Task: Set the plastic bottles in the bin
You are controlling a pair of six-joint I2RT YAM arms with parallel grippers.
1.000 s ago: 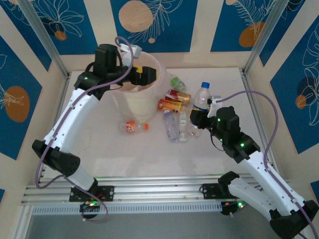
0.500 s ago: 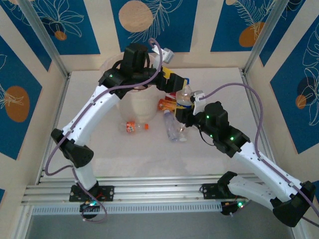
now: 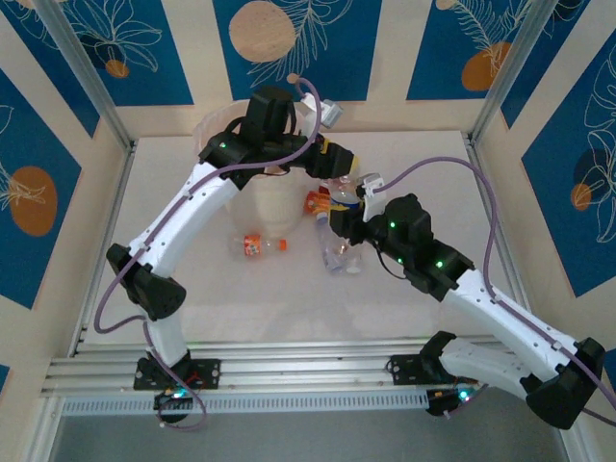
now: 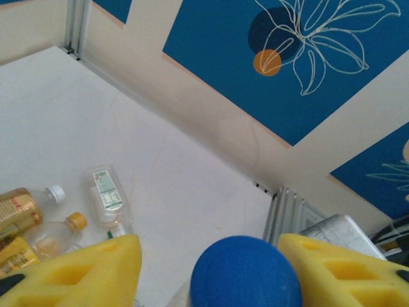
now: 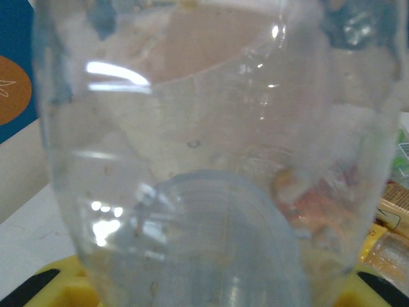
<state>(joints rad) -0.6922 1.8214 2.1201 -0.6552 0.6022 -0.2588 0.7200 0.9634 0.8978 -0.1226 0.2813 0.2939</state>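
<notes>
White surface is enclosed by cream walls with blue floral panels. Nearest on it, a small plastic bottle with an orange label is seen lying on its side, and to its right a crushed clear bottle lies flat. Just beyond these, the right hand is clenched on the lower body of a clear plastic bottle with a blue cap, which is held upright above the surface. The yellow fingers of the left hand are set on either side of that cap; whether it is gripped cannot be told. Past the hands, a flat clear bottle with a green-and-white label, an amber bottle with a white cap and a clear bottle with a yellow cap lie close together. The large round pale translucent bin stands left of the held bottle, partly hidden by the left arm.
</notes>
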